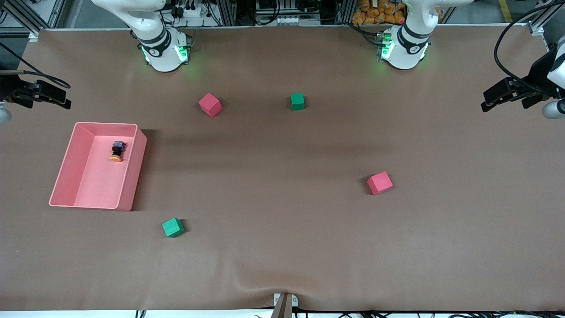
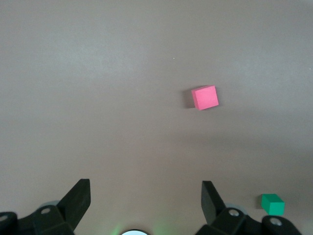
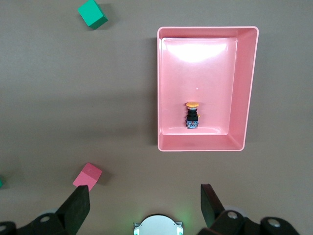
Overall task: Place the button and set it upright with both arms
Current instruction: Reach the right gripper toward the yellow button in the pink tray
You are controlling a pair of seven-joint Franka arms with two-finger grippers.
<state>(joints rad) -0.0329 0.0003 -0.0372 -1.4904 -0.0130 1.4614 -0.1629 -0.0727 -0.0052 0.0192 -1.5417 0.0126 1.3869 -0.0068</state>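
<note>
1. Button [image 1: 117, 151] first: you have it lying on its side on the floor of the pink tray [image 1: 132, 176], toward the right arm's end of the table. Seen from the front camera, its orange cap points to about 6 o'clock and its black body to 12 o'clock, so it is not upright.
2. By that view, nothing of the task looks done yet. The button is neither lifted nor set anywhere, and no gripper touches it.
3. Your right gripper [image 3: 145, 203] hangs high above the table, close to the tray, fingers wide apart and empty. Its wrist view looks down on the tray, the button near one short wall.
4. Your left gripper [image 2: 146, 200] is also up in the air, over bare table at the left arm's end, fingers spread and holding nothing. Its wrist view shows only a pink cube [image 2: 204, 97] and a green cube [image 2: 272, 203].
5. Four cubes lie on the table: pink [image 1: 209, 104] and green [image 1: 297, 101] ones near the bases, another pink one [image 1: 379, 183] toward the left arm's end, and another green one [image 1: 173, 227] at about 5 o'clock from the tray. None belongs to the job.
6. What is left for you, as I judge it: reach into the tray, pick the button out, bring it onto the open table, and stand it cap up, using both arms. Where it should end up, the views do not tell.
</note>
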